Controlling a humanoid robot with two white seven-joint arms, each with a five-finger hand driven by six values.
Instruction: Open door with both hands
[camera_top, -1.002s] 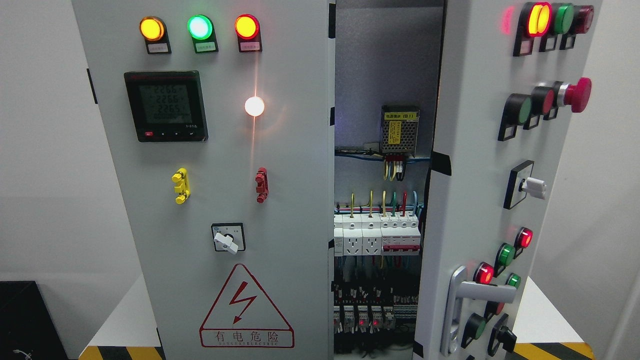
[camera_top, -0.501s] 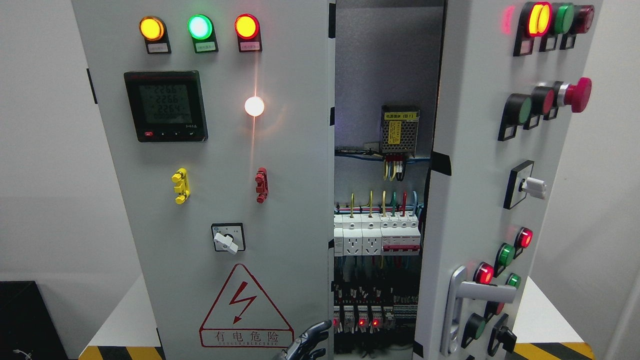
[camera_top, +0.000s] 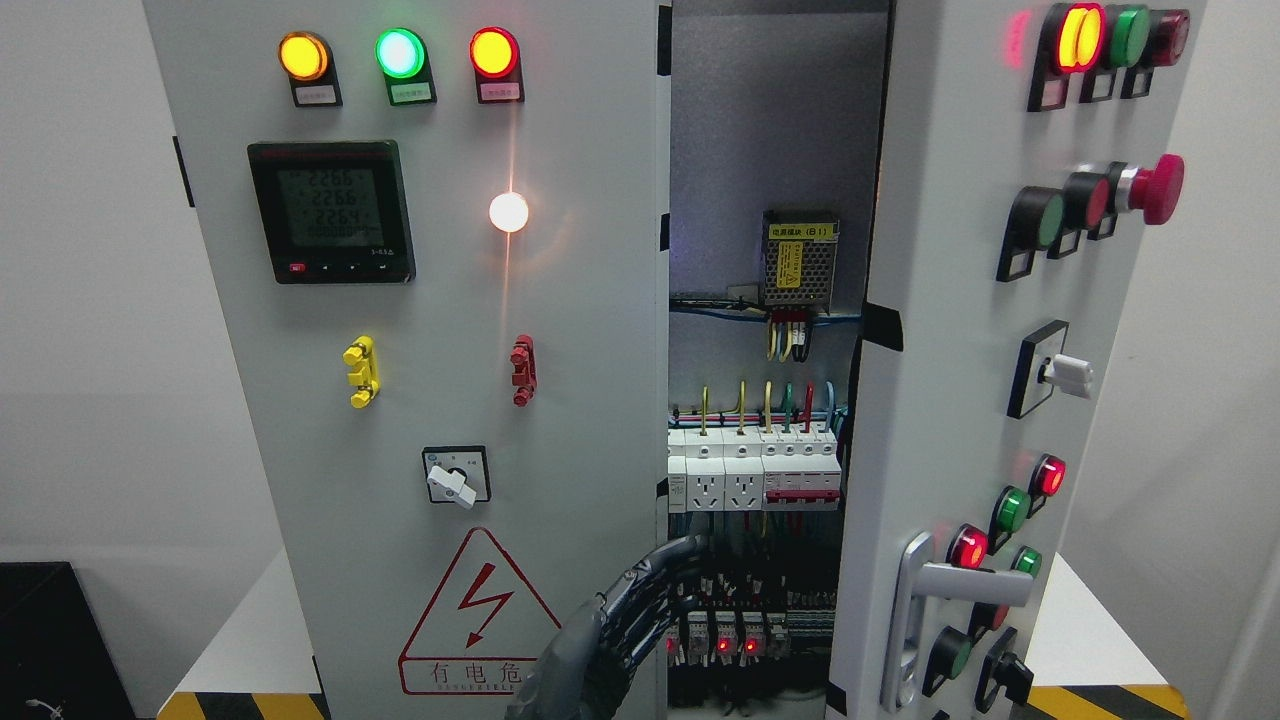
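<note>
1. Our left hand (camera_top: 610, 630) had risen higher along the left door (camera_top: 450, 400) edge than half a second before.
2. Its fingers (camera_top: 665, 565) stretched loosely open, tips at the edge; whether touching, we could not tell.
3. The right door (camera_top: 940, 350) stood ajar.

Grey left door (camera_top: 440, 350) nearly shut, right door (camera_top: 950, 400) with silver handle (camera_top: 935, 600) swung ajar

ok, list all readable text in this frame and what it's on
"有电危" plus a lightning bolt: warning triangle on the left door; the rest sits behind the hand.
"226…" rows: meter; last digits unclear.
Lamp tags, yellow power-supply label, rotary switch plate: too small to read.
</note>
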